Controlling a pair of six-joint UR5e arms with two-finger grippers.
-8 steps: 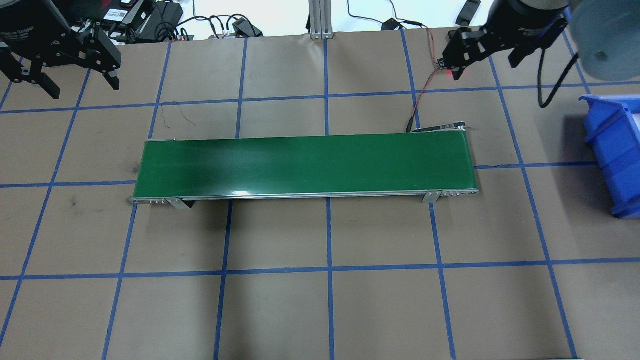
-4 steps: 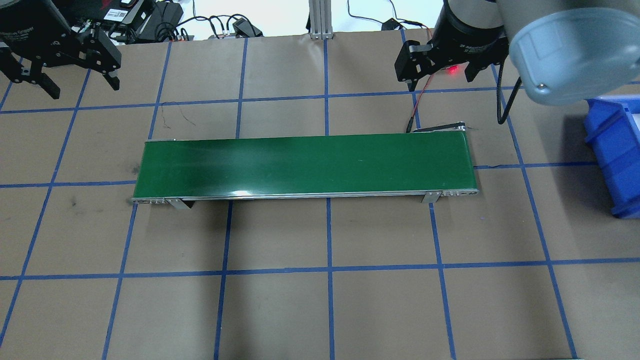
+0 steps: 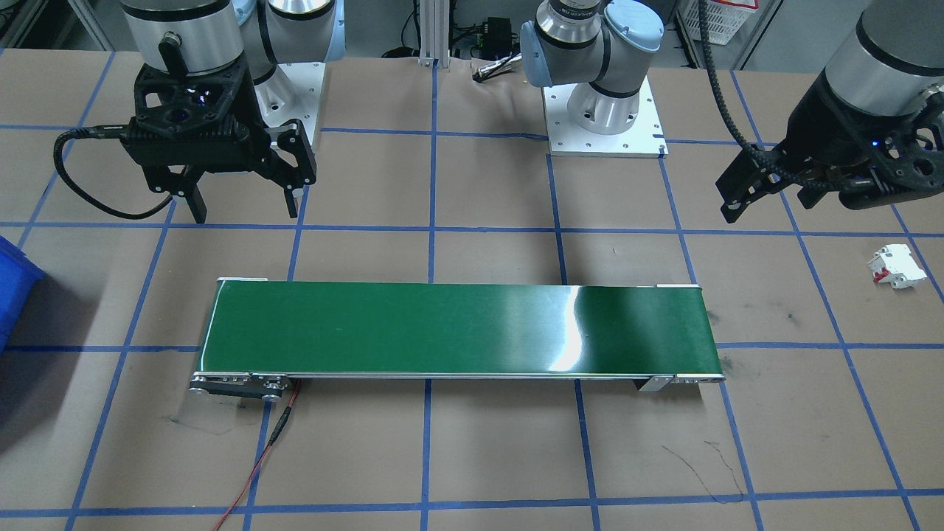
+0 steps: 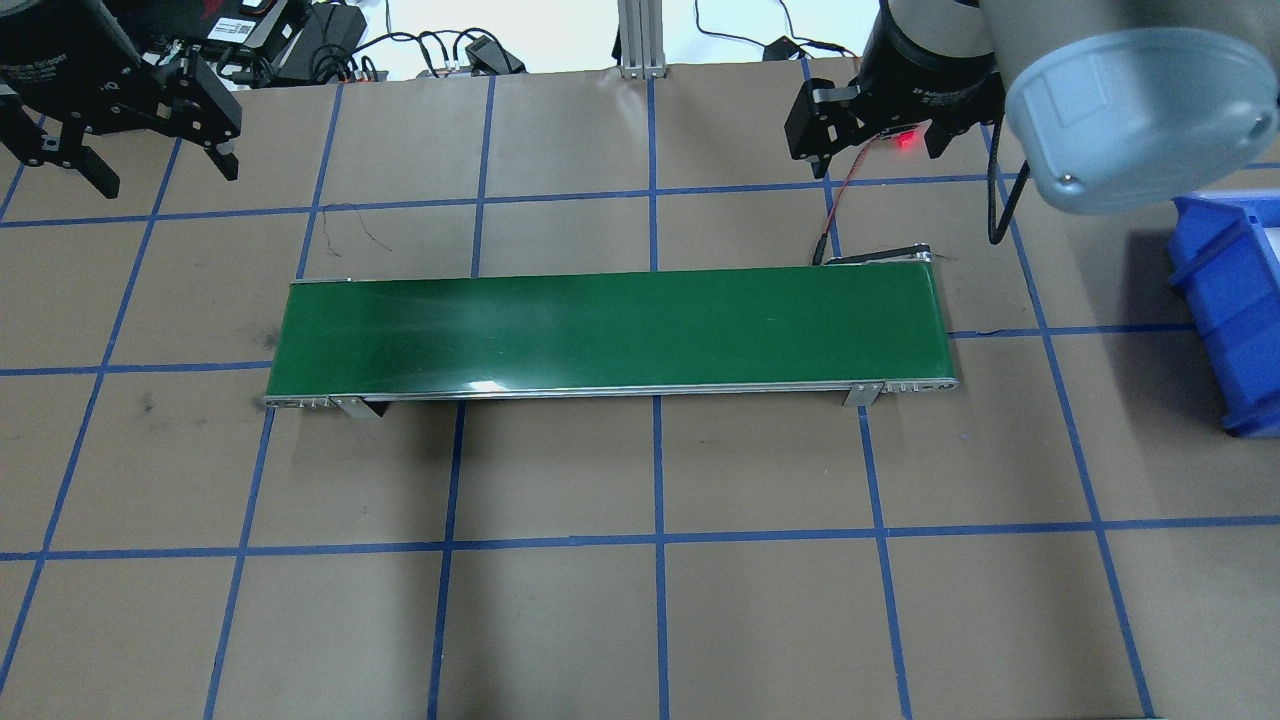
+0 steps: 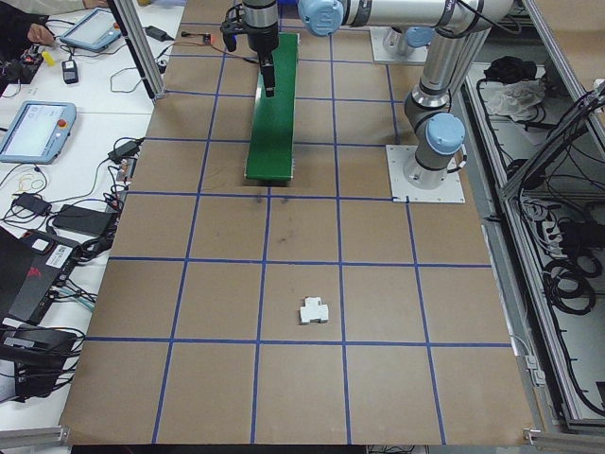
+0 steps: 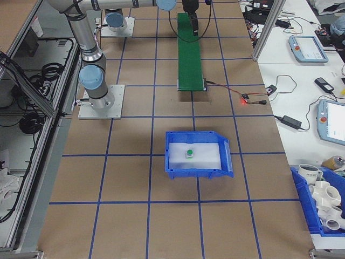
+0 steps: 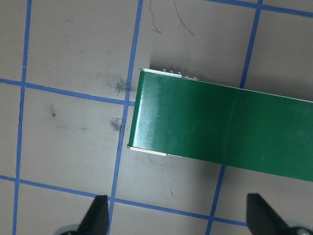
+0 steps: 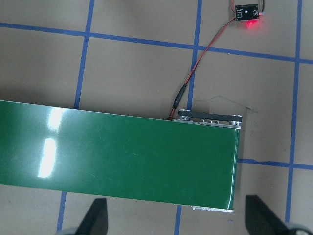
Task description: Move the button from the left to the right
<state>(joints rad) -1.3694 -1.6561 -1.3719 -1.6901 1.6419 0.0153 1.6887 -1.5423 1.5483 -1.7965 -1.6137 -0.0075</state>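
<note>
The button (image 6: 190,153), green-capped, lies inside the blue bin (image 6: 226,162) on the table's right side; only the exterior right view shows it. My right gripper (image 4: 872,150) hangs open and empty above the table just behind the right end of the green conveyor belt (image 4: 610,330). In its wrist view the right gripper (image 8: 178,220) shows both fingers spread wide over the belt's end. My left gripper (image 4: 165,172) is open and empty too, high at the back left corner. Its wrist view shows the left gripper (image 7: 178,220) over the belt's left end.
A white breaker with red parts (image 3: 896,265) lies on the table at the robot's far left. A small board with a red light (image 4: 905,141) and its red wire sit behind the belt's right end. The blue bin (image 4: 1230,300) stands at the right edge.
My right arm has swung from the bin side to the left, ending behind the belt's right end, with little movement in the last half second. The left arm has stayed put.
</note>
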